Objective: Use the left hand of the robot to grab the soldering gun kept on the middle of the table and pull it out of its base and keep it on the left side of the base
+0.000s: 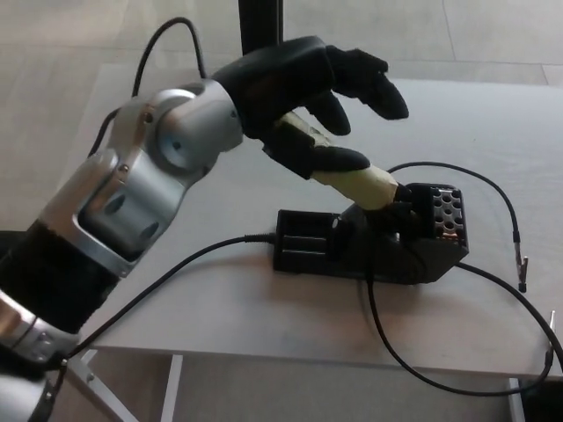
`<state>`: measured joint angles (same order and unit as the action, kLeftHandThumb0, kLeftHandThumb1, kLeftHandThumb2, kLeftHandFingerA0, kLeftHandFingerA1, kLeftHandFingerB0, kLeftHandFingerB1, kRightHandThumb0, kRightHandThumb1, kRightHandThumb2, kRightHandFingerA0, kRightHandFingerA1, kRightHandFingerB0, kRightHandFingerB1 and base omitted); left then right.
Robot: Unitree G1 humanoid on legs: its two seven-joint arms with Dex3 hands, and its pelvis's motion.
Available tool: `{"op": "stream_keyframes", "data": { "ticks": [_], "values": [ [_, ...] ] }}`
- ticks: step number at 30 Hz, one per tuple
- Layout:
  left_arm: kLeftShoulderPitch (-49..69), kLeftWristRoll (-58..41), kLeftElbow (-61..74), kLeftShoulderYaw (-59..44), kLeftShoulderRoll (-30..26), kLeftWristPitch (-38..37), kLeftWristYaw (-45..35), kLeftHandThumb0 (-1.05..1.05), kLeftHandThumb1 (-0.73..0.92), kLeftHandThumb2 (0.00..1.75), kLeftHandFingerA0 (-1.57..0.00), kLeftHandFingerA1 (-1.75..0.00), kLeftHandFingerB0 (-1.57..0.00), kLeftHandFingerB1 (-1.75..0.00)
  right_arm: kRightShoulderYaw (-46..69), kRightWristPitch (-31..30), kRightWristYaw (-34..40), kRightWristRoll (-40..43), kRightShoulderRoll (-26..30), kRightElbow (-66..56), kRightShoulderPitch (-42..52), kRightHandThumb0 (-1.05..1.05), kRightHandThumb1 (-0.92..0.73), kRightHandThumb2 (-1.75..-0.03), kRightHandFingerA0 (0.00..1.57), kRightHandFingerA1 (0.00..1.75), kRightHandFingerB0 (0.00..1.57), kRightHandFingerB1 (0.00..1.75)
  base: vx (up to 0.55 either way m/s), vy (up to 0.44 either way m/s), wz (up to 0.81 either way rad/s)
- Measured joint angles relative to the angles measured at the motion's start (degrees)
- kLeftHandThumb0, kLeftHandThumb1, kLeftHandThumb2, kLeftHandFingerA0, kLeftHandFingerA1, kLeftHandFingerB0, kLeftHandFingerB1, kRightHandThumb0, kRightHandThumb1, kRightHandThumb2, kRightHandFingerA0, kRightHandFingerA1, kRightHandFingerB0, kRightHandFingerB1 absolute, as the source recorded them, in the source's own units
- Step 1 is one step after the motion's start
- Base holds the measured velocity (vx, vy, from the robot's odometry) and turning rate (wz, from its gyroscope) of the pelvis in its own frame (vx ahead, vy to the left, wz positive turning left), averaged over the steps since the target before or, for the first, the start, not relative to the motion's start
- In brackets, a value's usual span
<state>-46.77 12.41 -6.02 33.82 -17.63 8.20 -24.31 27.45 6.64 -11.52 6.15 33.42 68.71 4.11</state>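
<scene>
The soldering gun (356,180), its handle wrapped in cream tape with a green band, sits slanted in the black base (387,242) near the middle of the table. My left hand (308,97) hovers over the handle, open, with its fingers spread above it and the thumb under them beside the tape. Most of the handle is hidden behind the hand. My right hand does not show.
The white table (493,141) carries black cables: one (176,268) runs from the base toward the front left, another (413,360) loops off the front edge. Thin leads with clips (521,264) lie at the right. A dark post (259,26) stands behind the table.
</scene>
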Motion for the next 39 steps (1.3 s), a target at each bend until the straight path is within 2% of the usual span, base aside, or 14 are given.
{"op": "stream_keyframes", "data": {
  "ticks": [4, 6, 13, 14, 15, 18, 19, 22, 25, 28, 29, 35, 36, 39],
  "values": [
    [-1.5, 4.4, -0.1, 4.0, 0.0, -0.1, -0.1, -0.52, 0.71, 0.61, -0.7, -0.66, -0.57, -0.5, 0.0, 0.7, -0.7, 0.2, 0.8, 0.7, -0.3, -1.05, -0.58, -0.95, 0.94, 1.37, 0.0, 1.54, 0.0, 0.0, 0.06],
    [-2.7, 6.3, -0.5, 5.5, -0.1, -0.1, -0.4, -0.56, 0.73, 0.62, -0.72, -0.68, -0.57, -0.5, -0.1, 0.9, -0.9, 0.2, 0.8, 0.7, -0.4, -1.05, -0.47, -1.29, 0.96, 1.23, 0.1, 0.96, 0.0, 0.0, 0.0],
    [-5.5, 12.9, -1.0, 10.4, -3.8, -2.8, -1.2, -0.62, 0.56, 0.98, -0.55, -0.69, -0.46, -0.59, -0.1, 1.0, -1.4, 0.2, 0.9, 0.7, -1.1, -1.05, -0.61, -0.91, 0.91, 1.34, 0.0, 1.51, 0.0, 0.0, 0.0],
    [-5.8, 13.8, -0.9, 11.1, -4.7, -3.3, -1.3, -0.62, 0.74, 0.62, -0.59, -0.62, -0.53, -0.47, -0.1, 1.0, -1.4, 0.2, 0.9, 0.7, -1.2, -1.05, -0.61, -0.91, 0.93, 1.34, 0.0, 1.52, 0.0, 0.0, 0.0],
    [-6.0, 14.6, -0.8, 11.6, -5.2, -3.7, -1.5, -0.62, 0.74, 0.62, -0.63, -0.65, -0.57, -0.5, -0.1, 1.0, -1.5, 0.2, 0.9, 0.8, -1.3, -1.05, -0.41, -1.18, 1.04, 1.24, 0.21, 1.05, 0.0, 0.0, 0.0],
    [-6.7, 16.9, -0.7, 13.0, -6.6, -5.5, -1.5, -0.62, 0.75, 0.62, -0.64, -0.68, -0.57, -0.5, -0.1, 1.1, -1.5, 0.2, 0.9, 0.8, -1.6, -1.05, -0.46, -1.28, 0.95, 1.19, 0.14, 0.99, 0.0, 0.0, 0.0],
    [-6.8, 17.7, -0.7, 13.4, -6.9, -6.0, -1.5, -0.61, 0.73, 0.61, -0.68, -0.74, -0.6, -0.56, -0.1, 1.1, -1.6, 0.2, 0.9, 0.8, -1.6, -1.05, -0.6, -0.9, 0.97, 1.32, 0.0, 1.52, 0.0, 0.0, 0.0],
    [-7.1, 19.5, -0.7, 14.2, -7.6, -7.4, -0.9, -0.61, 0.72, 0.62, -0.69, -0.79, -0.6, -0.61, -0.2, 1.1, -1.6, 0.2, 0.9, 0.8, -1.6, -1.05, -0.47, -1.28, 0.96, 1.19, 0.12, 0.97, 0.0, 0.0, 0.0],
    [-7.3, 21.6, -0.9, 14.8, -7.9, -9.0, 0.2, -0.6, 0.72, 0.61, -0.67, -0.8, -0.61, -0.65, -0.4, 1.1, -1.6, 0.2, 0.9, 0.8, -1.7, -1.05, -0.58, -0.94, 1.05, 1.31, 0.0, 1.63, 0.0, 0.0, 0.0],
    [-7.3, 23.6, -1.3, 15.2, -8.3, -10.8, 1.5, -0.57, 0.7, 0.61, -0.7, -0.84, -0.6, -0.68, -0.3, 1.1, -1.6, 0.2, 1.0, 0.7, -1.7, -1.03, -0.43, -1.25, 1.13, 1.27, 0.18, 1.0, 0.0, 0.0, 0.0],
    [-7.1, 24.1, -1.5, 15.1, -8.3, -11.4, 2.0, -0.55, 0.68, 0.6, -0.74, -0.86, -0.6, -0.68, -0.3, 1.2, -1.6, 0.2, 1.0, 0.7, -1.7, -1.05, -0.57, -0.98, 1.03, 1.33, 0.01, 1.61, 0.0, 0.0, 0.0],
    [-4.6, 25.7, -3.3, 13.4, -7.4, -15.0, 6.3, -0.29, 0.67, 0.68, -1.01, -1.67, -0.52, -0.62, 0.0, 1.3, -1.6, 0.5, 1.1, 0.8, -1.7, -0.98, -0.55, -1.06, 1.1, 1.27, 0.04, 1.6, 0.0, 0.0, 0.0],
    [-4.0, 26.0, -3.7, 13.0, -7.2, -15.8, 7.4, -0.21, 0.58, 0.65, -0.96, -1.7, -0.54, -0.56, 0.2, 1.3, -1.6, 0.6, 1.1, 0.7, -1.8, -1.02, -0.44, -1.23, 1.13, 1.21, 0.31, 1.1, 0.0, 0.0, 0.0],
    [-2.7, 27.1, -4.7, 12.3, -6.7, -17.5, 10.6, -0.3, 0.58, 0.65, -0.91, -1.65, -0.8, -0.84, 0.4, 1.3, -1.5, 0.9, 1.1, 0.6, -1.8, -0.98, -0.55, -1.09, 1.17, 1.22, 0.11, 1.6, 0.0, 0.0, 0.0]
  ]
}}
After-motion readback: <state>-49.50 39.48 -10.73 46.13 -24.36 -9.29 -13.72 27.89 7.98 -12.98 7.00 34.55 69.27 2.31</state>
